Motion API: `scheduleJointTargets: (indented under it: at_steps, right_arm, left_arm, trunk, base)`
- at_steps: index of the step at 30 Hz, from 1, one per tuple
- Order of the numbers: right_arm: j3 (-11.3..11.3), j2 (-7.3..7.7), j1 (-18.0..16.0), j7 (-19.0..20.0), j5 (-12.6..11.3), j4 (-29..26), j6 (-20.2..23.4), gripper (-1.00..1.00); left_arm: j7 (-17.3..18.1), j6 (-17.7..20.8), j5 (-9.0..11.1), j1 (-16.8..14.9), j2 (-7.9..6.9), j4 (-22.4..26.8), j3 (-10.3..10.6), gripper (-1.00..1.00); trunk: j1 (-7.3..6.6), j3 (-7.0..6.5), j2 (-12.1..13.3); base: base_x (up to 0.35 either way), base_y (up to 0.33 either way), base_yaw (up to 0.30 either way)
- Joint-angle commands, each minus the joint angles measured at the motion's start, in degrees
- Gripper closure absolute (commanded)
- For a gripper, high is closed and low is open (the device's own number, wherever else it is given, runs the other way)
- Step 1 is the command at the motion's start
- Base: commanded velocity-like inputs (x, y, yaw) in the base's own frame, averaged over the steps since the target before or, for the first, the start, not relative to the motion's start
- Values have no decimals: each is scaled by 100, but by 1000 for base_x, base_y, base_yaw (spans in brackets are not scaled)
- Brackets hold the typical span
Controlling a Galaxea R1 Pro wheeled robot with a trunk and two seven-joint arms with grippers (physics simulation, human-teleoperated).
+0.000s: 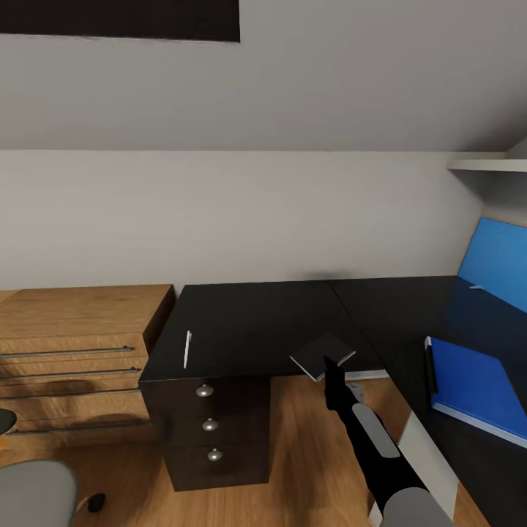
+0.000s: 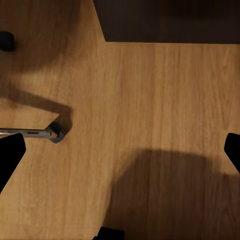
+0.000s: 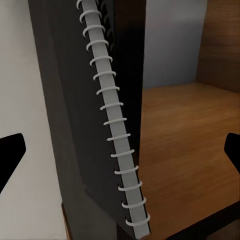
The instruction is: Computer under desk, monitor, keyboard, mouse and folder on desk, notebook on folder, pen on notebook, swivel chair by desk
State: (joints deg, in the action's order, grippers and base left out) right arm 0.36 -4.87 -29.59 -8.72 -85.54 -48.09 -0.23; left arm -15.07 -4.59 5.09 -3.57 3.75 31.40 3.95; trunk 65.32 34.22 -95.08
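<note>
The right gripper [image 1: 331, 364] is open around the notebook [image 1: 322, 355], jutting over the desk [image 1: 256, 322] front edge near frame centre. The blue folder [image 1: 479, 388] lies to its right, long axis running toward lower right, nearest the right arm. Left gripper [image 2: 120, 150] fingers stand apart.

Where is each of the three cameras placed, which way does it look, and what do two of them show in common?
Head view: on the robot's head, looking forward and down at the desk, the pen, the folder; the right arm reaches out, its right hand at the notebook.
Left wrist view: near the left hand, looking down at the wooden floor; dark fingertips show at the edges.
Right wrist view: near the right hand, close on the notebook's wire spiral.
Shared: the head and right wrist views both show the notebook.
</note>
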Motion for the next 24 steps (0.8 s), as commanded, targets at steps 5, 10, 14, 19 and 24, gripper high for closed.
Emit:
scheduleJointTargets:
  at_steps: [5,10,14,19,24]
  right_arm:
    - [12,-6,-1,-30,-33,-2,-2,-100]
    - [15,-22,-3,-26,-32,0,-1,-100]
    - [16,-28,0,-25,-27,1,3,-100]
    - [19,-38,0,-30,-27,1,5,-100]
    - [24,-98,2,-27,-25,1,5,-100]
  left_arm:
    - [-43,-24,54,-4,-5,-2,38,-100]
    - [-43,-24,54,-4,-5,-2,38,-100]
    - [-41,-23,54,-4,-5,-2,37,-100]
    - [-40,-23,54,-4,-5,-2,38,-100]
    - [-40,-21,54,-4,-4,-2,41,-100]
  trunk:
    - [-1,6,-3]
    - [-1,6,-3]
    - [-1,6,-3]
    - [-1,6,-3]
    - [-1,6,-3]
  base:
    - [0,0,0]
    - [0,0,0]
    - [0,0,0]
    - [0,0,0]
    - [0,0,0]
